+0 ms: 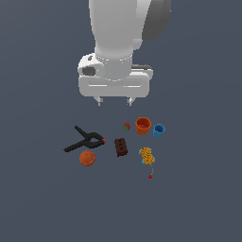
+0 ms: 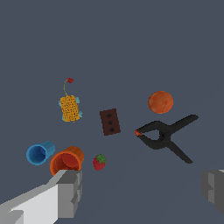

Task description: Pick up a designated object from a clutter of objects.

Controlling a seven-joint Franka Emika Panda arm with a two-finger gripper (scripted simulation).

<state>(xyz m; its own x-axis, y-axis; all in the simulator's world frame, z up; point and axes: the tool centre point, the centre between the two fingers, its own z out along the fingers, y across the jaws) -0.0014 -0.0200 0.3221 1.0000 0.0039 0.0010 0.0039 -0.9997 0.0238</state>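
Clutter is seen from above in the exterior view, spread on a dark grey floor (image 1: 38, 203) under the white arm, whose gripper (image 1: 114, 101) hangs well above the items with its two short fingertips set wide apart and nothing held between them. The orange ball (image 1: 87, 158) lies toward the exterior view's left, just beside the black clamp (image 1: 84, 140) and well apart from the dark brown brick (image 1: 121, 147). Toward the exterior view's right the strawberry (image 1: 126, 126), the orange cup (image 1: 142, 125) and the blue cup (image 1: 159, 130) are placed in a row, with the yellow chain-like bundle (image 1: 147, 155) below them; both cups appear upright in this view, and the whole arm body is shown only here. In the wrist view the ball (image 2: 160, 102) is shown larger, close to one handle of the clamp (image 2: 166, 134) but apart from it, and a faint crease is seen on its skin; being round, it has no clear long axis. The clamp's red tip is pointed at the brick (image 2: 110, 121), on which three dark holes are seen. The interiors of the orange cup (image 2: 67, 160) and the blue cup (image 2: 40, 153) are visible here, and the strawberry (image 2: 99, 162) shows green leaves. The bundle (image 2: 70, 108) has a thin cord ending in a small red piece. The grey fingers (image 2: 70, 192) are seen at both edges, far apart. No writing can be read on any item.
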